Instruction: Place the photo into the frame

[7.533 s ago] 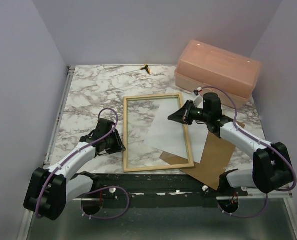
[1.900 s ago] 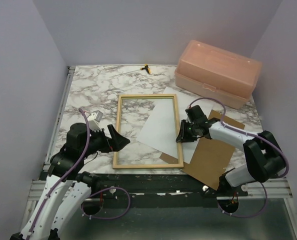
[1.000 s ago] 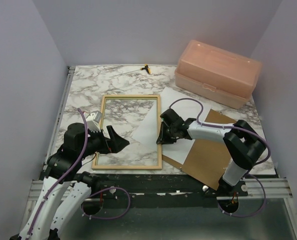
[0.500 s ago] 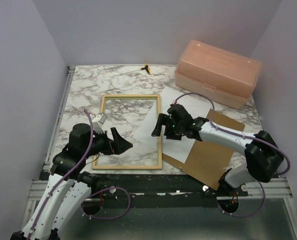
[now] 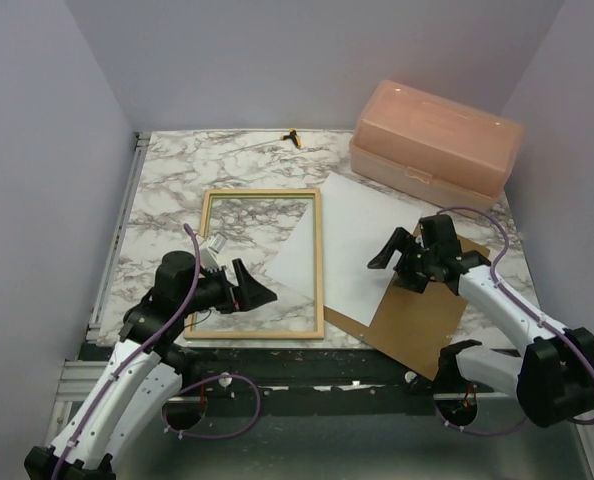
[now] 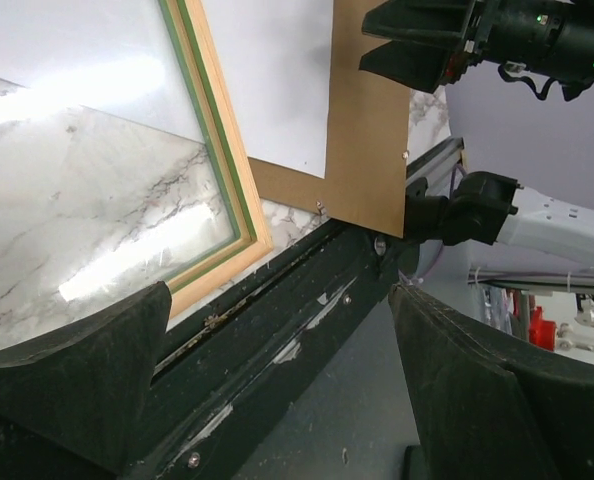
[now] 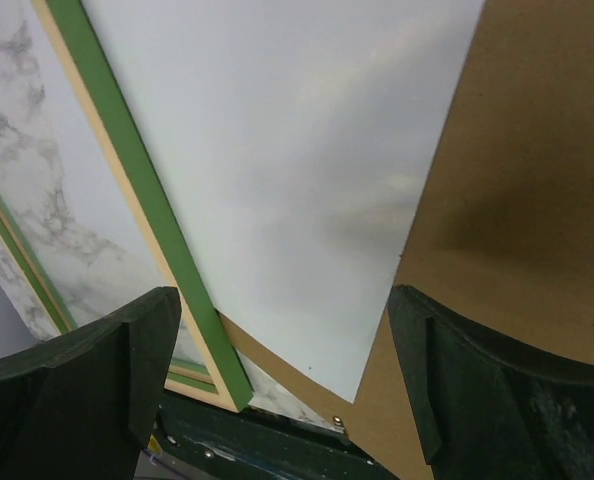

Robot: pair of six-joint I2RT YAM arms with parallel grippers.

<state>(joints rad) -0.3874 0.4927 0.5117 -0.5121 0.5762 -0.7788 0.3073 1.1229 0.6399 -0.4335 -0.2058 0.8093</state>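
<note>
Starting at the left, your left gripper is hovering fairly high over the near part of the frame. Its jaws are spread wide and are gripping nothing (the left wrist view is showing glass, a rail and the table's dark front edge in the gap). The frame is lying flat on the marble table, left of centre, with its long rails running away from you. Pale wood is showing from above, a green strip is showing along the rail in both wrist views, and marble is showing through the glass. Beyond it, at the far edge, a small yellow-and-black item is sitting, too small for you to identify. Moving right, the photo is lying white face up and skewed. It is not seated in the frame: its left corner is tucked under the frame's right rail, so white is showing through the glass there, and the rest is spreading out to the right. Its near edge is overlapping the brown backing panel, which is lying flat at the near right and reaching the table's front edge. Your right gripper is hovering above the spot where the photo's edge is crossing that panel, with its jaws wide apart and holding nothing. At the far right, a pink translucent lidded box is sitting just behind the photo and the brown panel.
</note>
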